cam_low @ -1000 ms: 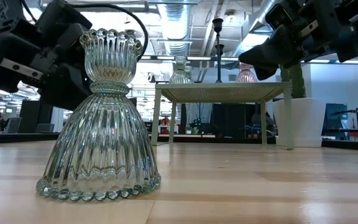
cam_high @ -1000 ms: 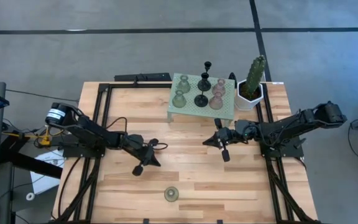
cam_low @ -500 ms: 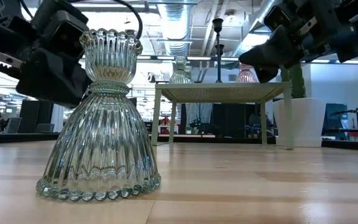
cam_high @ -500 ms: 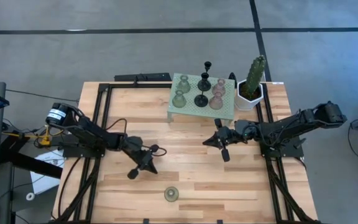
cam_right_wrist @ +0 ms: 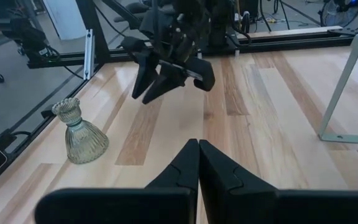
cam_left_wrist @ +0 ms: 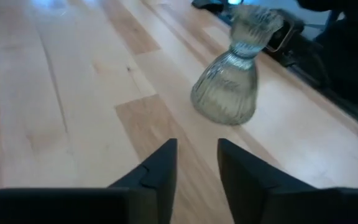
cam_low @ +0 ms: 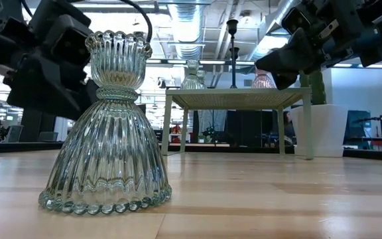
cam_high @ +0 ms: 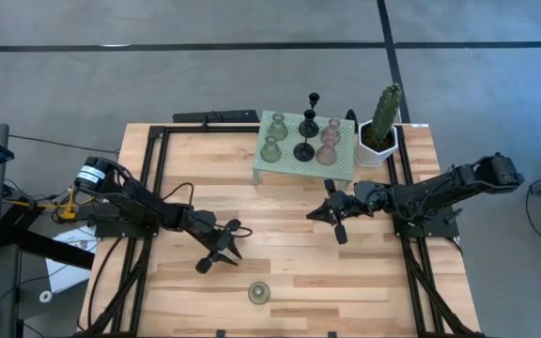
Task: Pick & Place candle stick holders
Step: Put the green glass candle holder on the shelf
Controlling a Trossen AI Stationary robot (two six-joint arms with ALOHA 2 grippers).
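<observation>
High view: left gripper nearer green holder (jaws parted now).

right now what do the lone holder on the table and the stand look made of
The pale green candle stick holder looks like clear ribbed glass: you see the room through it. The mint perforated stand seems painted metal, judging by its hole pattern and thin legs.

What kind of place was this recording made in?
Probably an open-plan lab or office workshop: exposed ceiling ducts and desks with equipment lie beyond the butcher-block table, which stands on a smooth grey floor, with cables trailing alongside.
</observation>
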